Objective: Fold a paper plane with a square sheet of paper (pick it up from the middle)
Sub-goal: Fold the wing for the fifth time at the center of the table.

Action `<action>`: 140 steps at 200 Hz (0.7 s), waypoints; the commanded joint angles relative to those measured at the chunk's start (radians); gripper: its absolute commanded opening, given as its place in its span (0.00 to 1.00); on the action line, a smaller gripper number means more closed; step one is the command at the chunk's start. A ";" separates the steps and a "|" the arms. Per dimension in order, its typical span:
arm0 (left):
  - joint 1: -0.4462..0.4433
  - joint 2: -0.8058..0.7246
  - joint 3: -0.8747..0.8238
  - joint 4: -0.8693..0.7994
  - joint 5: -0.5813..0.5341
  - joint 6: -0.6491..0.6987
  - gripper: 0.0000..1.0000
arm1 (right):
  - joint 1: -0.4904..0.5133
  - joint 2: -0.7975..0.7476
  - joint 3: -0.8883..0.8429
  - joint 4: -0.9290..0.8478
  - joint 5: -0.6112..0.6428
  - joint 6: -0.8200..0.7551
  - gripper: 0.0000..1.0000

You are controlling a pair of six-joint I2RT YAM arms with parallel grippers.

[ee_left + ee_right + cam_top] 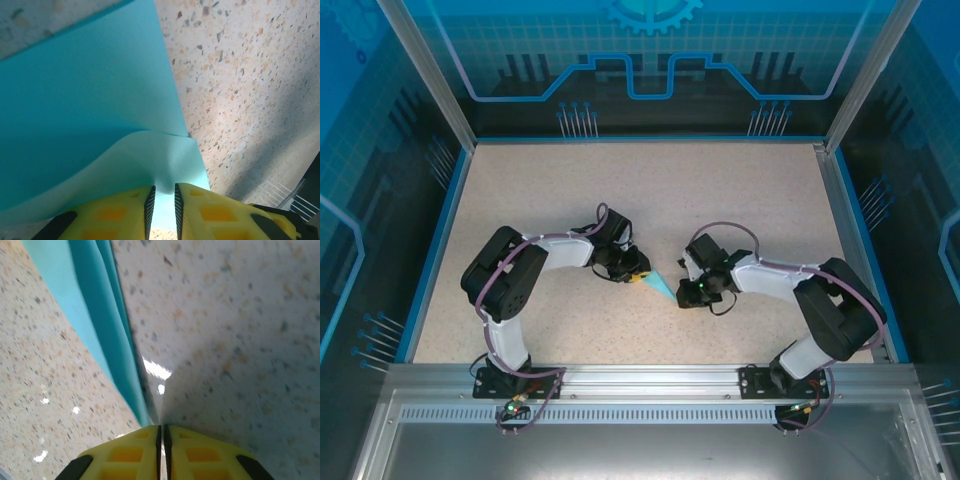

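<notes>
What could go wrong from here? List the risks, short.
1. The left gripper and right gripper are at opposite ends of the folded cyan paper; pinching it and pulling apart could tear it.
2. The right gripper could grip just a thin edge, which may slip free.
3. The paper bulges ahead of the left fingers, so a stray crease could set there.

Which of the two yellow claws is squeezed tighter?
The right gripper: its jaws nearly touch at the tip of the folded light cyan paper; the left gripper shows a clear gap.
</notes>
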 commanded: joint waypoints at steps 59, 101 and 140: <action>0.008 0.058 -0.035 -0.116 -0.159 0.029 0.23 | 0.051 0.036 0.157 0.046 -0.072 0.015 0.14; 0.007 0.056 -0.031 -0.113 -0.144 0.030 0.23 | 0.065 0.191 0.248 0.082 -0.070 0.031 0.13; 0.008 0.049 -0.024 -0.119 -0.138 0.042 0.23 | 0.040 0.221 0.199 0.101 -0.062 0.039 0.12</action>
